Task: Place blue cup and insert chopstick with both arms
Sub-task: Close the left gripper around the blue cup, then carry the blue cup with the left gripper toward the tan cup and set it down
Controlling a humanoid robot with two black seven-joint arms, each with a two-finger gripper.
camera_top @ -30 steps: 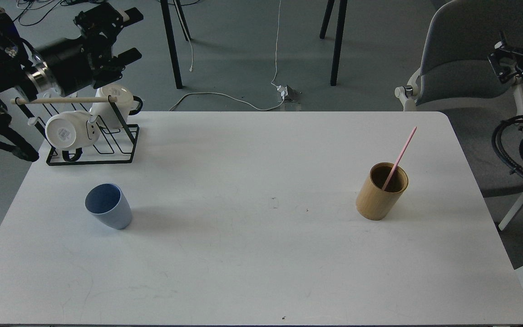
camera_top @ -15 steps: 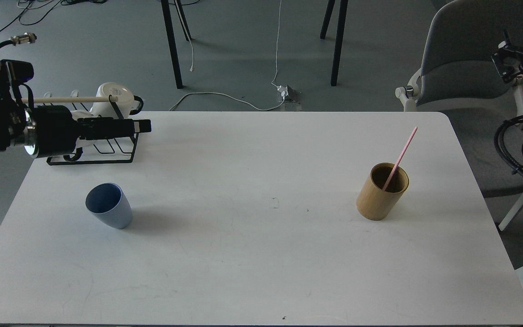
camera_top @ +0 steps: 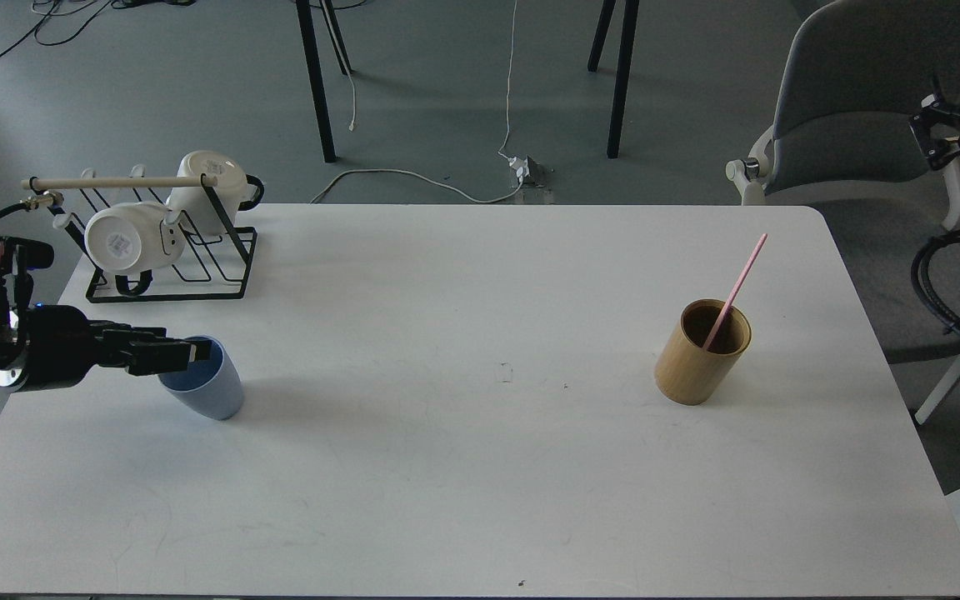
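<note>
The left gripper (camera_top: 201, 350) slants down over the rim of the blue cup (camera_top: 207, 390), a matte tapered tumbler near the white table's (camera_top: 447, 467) left edge; whether its fingers are parted I cannot tell. The thin pink chopstick (camera_top: 737, 288) leans in the smooth bamboo holder (camera_top: 701, 353), far right. The wide middle lies bare.
</note>
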